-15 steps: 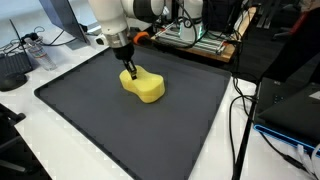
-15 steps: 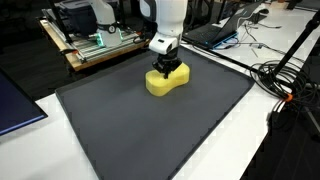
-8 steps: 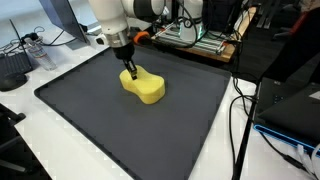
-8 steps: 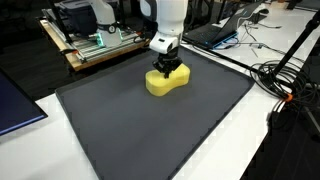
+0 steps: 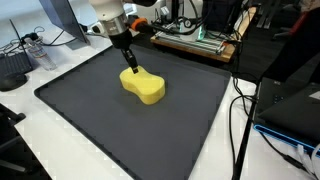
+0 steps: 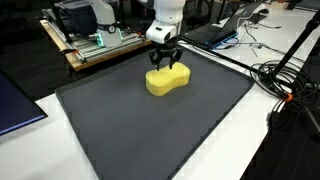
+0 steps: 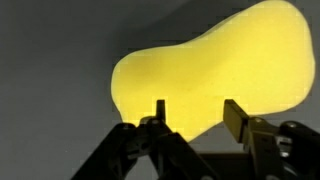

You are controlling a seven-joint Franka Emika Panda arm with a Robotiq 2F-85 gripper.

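Observation:
A yellow peanut-shaped sponge [image 5: 143, 86] [image 6: 168, 79] lies flat on the dark grey mat [image 5: 100, 115] [image 6: 150, 135]. My gripper [image 5: 129, 64] [image 6: 165, 62] hangs just over the sponge's far lobe, its fingers spread apart and holding nothing. In the wrist view the sponge [image 7: 210, 65] spans the middle and right of the picture. There the gripper [image 7: 195, 115] shows two dark fingertips [image 7: 237, 120] standing apart in front of the sponge's near edge, with bare yellow between them.
A wooden bench with electronics [image 5: 195, 40] [image 6: 95, 45] stands behind the mat. Cables [image 5: 240, 110] [image 6: 285, 80] trail beside the mat's edge, and a laptop [image 6: 215, 30] lies beyond it. White table surface [image 5: 25, 130] surrounds the mat.
The gripper was shut on the sponge's lobe; its fingers have spread and it has lifted slightly off the sponge. The sponge stays where it was.

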